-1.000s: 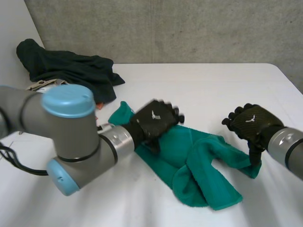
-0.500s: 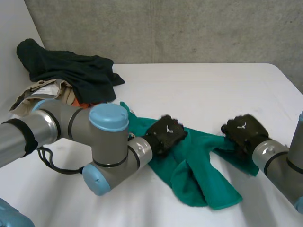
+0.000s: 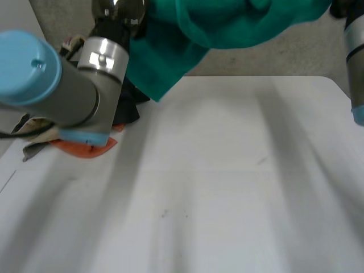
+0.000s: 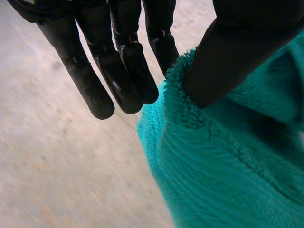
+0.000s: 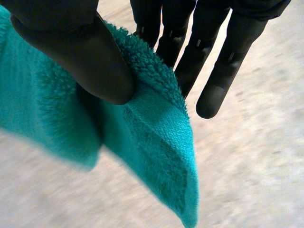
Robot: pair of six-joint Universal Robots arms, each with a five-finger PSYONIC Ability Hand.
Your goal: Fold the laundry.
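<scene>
Teal towel [image 3: 227, 28] aloft over your bench [image 3: 227, 182] | left hand [image 4: 121, 61] thumb-pinches its edge against straight fingers | right hand [image 5: 80, 57] likewise, another edge

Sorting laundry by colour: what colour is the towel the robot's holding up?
Plain teal green towel; clearest in the right wrist view.

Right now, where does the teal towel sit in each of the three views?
Head view: the teal towel hangs high above the white table, strung between the two arms.
Left wrist view: the towel is pinched between thumb and fingers of the left hand.
Right wrist view: its edge is pinched under the thumb of the right hand.
Shared landmark: the black hands holding the towel's two ends.
</scene>
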